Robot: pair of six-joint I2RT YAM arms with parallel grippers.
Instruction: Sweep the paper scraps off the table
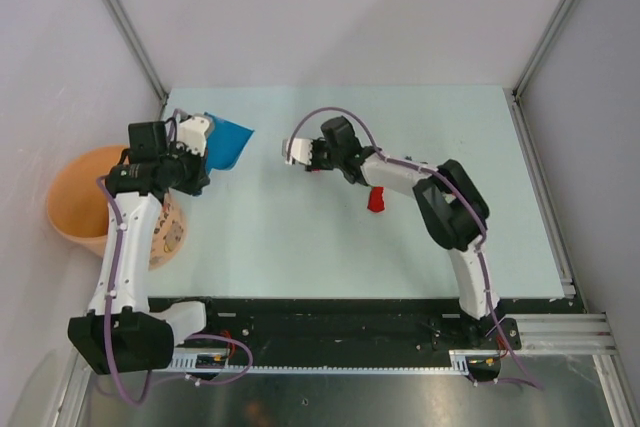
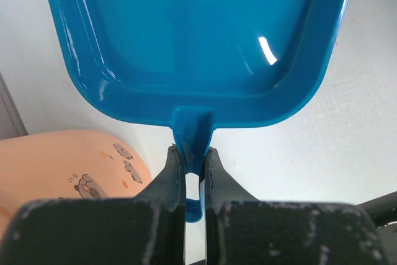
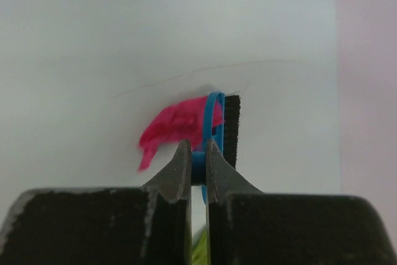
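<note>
We see right gripper (image 3: 197, 153) shut tight on brush (image 3: 214, 116), pink scrap (image 3: 170, 128) just beside bristles, mid-bench (image 1: 300, 247). Left gripper (image 2: 193, 153) pinches dustpan (image 2: 186, 29) handle; dustpan empty, far left by bin (image 1: 80, 197). Red scrap (image 1: 376, 200) near right arm. We judge sweeping step in hand; next, dustpan must come down to table beside scrap.
</note>
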